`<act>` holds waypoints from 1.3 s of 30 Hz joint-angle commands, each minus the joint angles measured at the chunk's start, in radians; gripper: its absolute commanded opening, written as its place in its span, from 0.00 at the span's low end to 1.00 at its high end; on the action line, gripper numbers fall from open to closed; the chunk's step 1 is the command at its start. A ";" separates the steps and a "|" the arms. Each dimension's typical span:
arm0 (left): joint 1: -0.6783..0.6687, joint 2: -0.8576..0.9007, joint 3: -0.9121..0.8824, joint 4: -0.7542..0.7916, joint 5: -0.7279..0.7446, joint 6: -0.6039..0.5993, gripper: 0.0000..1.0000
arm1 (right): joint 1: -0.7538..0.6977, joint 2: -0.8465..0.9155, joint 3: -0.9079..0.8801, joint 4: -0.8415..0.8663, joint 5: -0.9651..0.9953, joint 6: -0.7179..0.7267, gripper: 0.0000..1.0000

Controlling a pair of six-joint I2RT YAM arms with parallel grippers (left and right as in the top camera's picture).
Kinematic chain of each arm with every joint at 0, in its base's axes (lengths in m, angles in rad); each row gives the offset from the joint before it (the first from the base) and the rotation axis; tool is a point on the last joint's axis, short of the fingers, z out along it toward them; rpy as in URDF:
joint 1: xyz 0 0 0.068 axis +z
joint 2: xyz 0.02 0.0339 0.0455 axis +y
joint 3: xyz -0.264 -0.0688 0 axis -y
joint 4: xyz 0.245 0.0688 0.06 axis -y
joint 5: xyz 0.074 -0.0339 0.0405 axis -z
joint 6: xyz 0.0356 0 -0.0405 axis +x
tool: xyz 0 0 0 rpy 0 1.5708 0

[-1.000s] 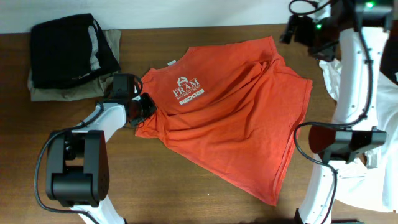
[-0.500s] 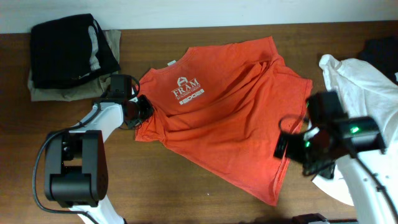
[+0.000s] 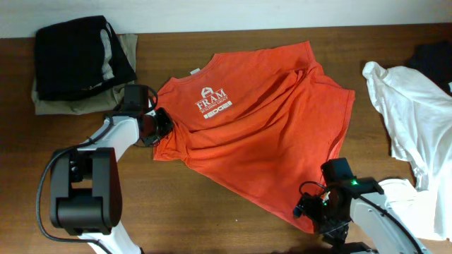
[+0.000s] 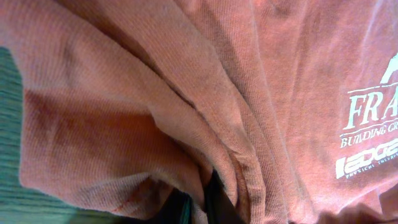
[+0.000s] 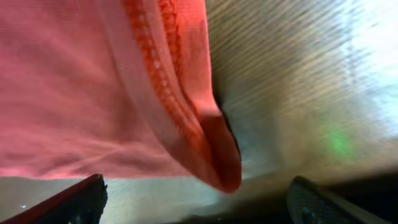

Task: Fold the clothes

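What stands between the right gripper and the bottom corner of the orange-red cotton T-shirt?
Nothing visible does. The right gripper, open, brackets the hemmed corner of the orange-red cotton T-shirt, which lies on the brown wooden table.

The left tool (image 4: 194, 208) shows only as a dark sliver at the bottom edge of its wrist view, its tips buried in a fold of the orange-red T-shirt (image 4: 186, 93). The khaki garment (image 3: 70, 107) lies mostly hidden under the black garment (image 3: 74, 56). The white garment (image 3: 417, 120) runs off the overhead view's right edge. The right wrist view is blurred; the right tool (image 5: 196, 205) has its fingers, seemingly spread wide, cut off at the bottom corners.
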 commanded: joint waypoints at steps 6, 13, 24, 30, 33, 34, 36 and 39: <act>0.011 0.010 -0.008 -0.014 -0.016 0.024 0.09 | 0.006 0.001 -0.034 0.058 -0.023 0.028 0.60; 0.024 0.010 -0.008 -0.018 -0.016 0.033 0.09 | 0.006 0.063 -0.034 0.077 -0.023 0.028 0.07; 0.025 -0.272 0.080 -0.202 -0.022 0.152 0.01 | 0.006 0.050 0.367 -0.097 0.050 0.030 0.04; 0.025 -0.678 0.110 -0.352 -0.103 0.156 0.01 | 0.006 0.046 0.999 -0.386 0.218 -0.081 0.04; 0.025 -0.929 0.179 -0.389 -0.103 0.155 0.01 | 0.006 0.046 1.419 -0.551 0.282 -0.121 0.04; 0.025 -0.961 0.196 -0.398 -0.102 0.155 0.01 | 0.006 0.046 1.484 -0.576 0.298 -0.121 0.04; 0.025 -1.066 0.290 -0.440 -0.103 0.155 0.01 | 0.006 0.046 1.708 -0.651 0.355 -0.125 0.04; 0.025 -1.124 0.371 -0.435 -0.130 0.155 0.01 | 0.006 0.046 1.875 -0.655 0.357 -0.177 0.04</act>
